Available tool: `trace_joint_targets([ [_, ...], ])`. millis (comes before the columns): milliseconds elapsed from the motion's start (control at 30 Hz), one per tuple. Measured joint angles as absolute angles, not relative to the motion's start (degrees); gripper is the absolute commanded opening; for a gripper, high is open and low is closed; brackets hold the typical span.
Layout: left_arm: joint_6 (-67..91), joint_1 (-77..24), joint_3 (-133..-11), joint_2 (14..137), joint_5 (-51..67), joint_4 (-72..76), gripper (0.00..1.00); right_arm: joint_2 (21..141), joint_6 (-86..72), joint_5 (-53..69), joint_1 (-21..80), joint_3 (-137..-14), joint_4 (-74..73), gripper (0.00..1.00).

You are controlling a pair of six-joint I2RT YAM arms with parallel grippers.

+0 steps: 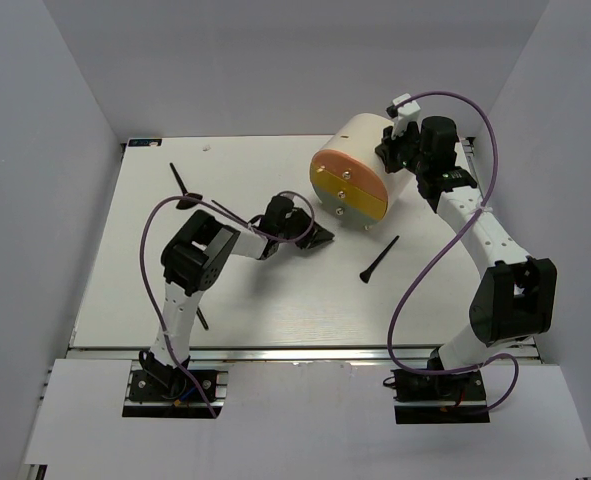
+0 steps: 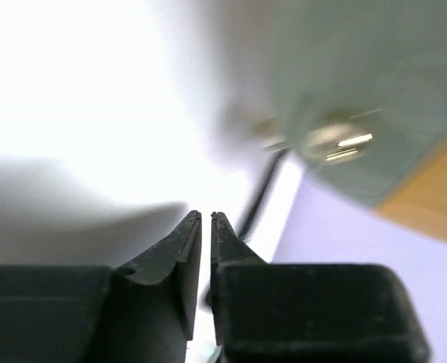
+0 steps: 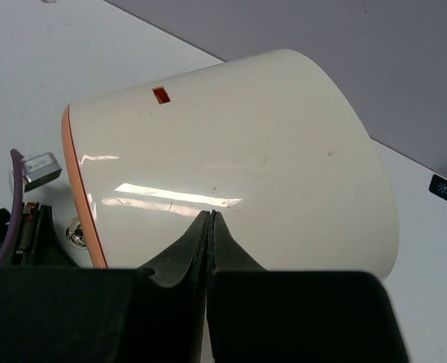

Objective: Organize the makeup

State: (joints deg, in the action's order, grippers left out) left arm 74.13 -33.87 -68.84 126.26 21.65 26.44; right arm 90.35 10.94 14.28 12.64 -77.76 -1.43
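**Brush could skid away from nearly closed fingers**

The left fingers (image 2: 206, 215) stood narrow, only a slit between their tips; I could not tell whether they pinched anything. A thin black brush (image 2: 259, 198), blurred, lay just beyond the tips and to their right on the desk (image 1: 275, 300). Closing off-centre could flick it towards the drawer unit (image 1: 350, 185). The right fingers (image 3: 210, 217) were shut above that unit's shell, and a push might roll it.
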Motion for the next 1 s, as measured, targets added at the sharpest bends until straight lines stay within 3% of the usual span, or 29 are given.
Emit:
trace_joint_targets([
  [167, 72.8, -34.1, -64.4, 124.5, 22.9, 25.6, 0.13, 90.4, 11.0, 13.6, 12.4, -77.8, -1.5, 0.0],
  [233, 72.2, -34.3, -63.1, 123.2, 22.9, 25.7, 0.24, 90.4, 11.0, 13.5, 12.3, -77.8, -1.5, 0.02],
  [333, 71.7, -34.4, -62.5, 122.1, 22.7, 25.9, 0.53, 90.3, 11.0, 13.5, 12.3, -77.4, -1.2, 0.05],
  [400, 71.6, -34.4, -63.2, 122.0, 22.4, 25.9, 0.58, 90.3, 11.1, 13.6, 12.3, -77.3, -1.1, 0.06],
  [700, 71.4, -34.4, -75.5, 124.6, 21.6, 25.9, 0.59, 89.9, 11.2, 13.6, 12.3, -76.9, -0.9, 0.07],
  [1000, 71.4, -34.4, -78.6, 129.3, 20.9, 23.0, 0.56, 89.6, 11.1, 13.6, 12.1, -76.2, -0.1, 0.08],
])
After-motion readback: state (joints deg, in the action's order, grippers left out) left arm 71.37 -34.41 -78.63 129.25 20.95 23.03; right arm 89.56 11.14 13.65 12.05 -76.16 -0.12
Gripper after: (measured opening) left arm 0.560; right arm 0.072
